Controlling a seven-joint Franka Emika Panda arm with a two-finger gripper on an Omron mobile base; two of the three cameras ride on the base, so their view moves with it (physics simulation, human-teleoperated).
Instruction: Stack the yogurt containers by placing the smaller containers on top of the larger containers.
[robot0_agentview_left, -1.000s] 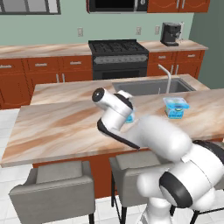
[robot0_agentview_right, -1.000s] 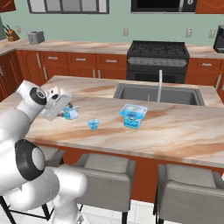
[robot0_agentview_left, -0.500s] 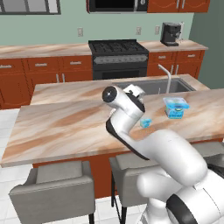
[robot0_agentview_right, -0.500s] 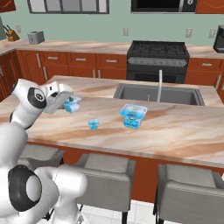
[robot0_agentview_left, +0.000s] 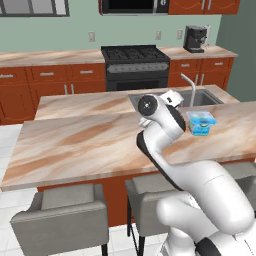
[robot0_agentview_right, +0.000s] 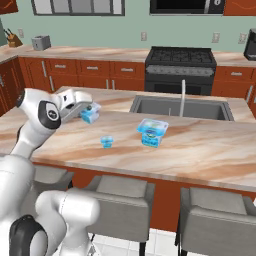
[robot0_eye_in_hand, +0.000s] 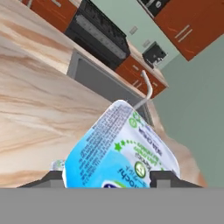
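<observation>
Carrying the middle tub (robot0_agentview_right: 90, 114) clamped in our gripper (robot0_agentview_right: 86, 112), we risk tipping it off the widest tub (robot0_agentview_right: 152, 132) beside the sink (robot0_agentview_right: 200, 108).

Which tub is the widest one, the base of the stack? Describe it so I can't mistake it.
Start at the sink in the island counter. Just in front of its basin, on the marble, stands the widest tub, light blue with a flaring white rim. The tiniest tub sits apart to its left, and the gripper holds the middle tub.
</observation>
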